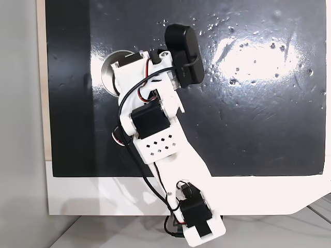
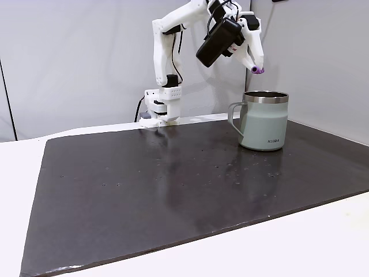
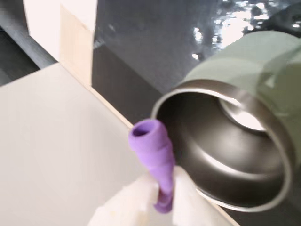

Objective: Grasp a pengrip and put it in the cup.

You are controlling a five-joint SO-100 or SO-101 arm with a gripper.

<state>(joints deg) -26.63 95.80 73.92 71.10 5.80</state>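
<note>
A fixed view looks straight down on the arm [image 1: 155,134]. Another, low at the mat's front, faces twelve o'clock. The wrist view sits close above the cup [image 3: 225,146], shared with both [image 2: 264,121].

The white arm reaches over from the back of the desk [image 2: 173,190], its pincer [image 2: 256,68] closed on the purple pengrip [image 2: 258,70] just above the rim of the grey cup [image 2: 265,122], handle facing left.

The pengrip [image 3: 153,155] is a short purple ribbed tube with an open flared end, clamped between the fingers of my pincer [image 3: 162,193] and suspended above the cup [image 2: 264,121], near its rim. The cup is a pale grey-green metal mug with a steel rim, shiny interior and side handle, upright on the dark counter [image 2: 144,190].
</note>
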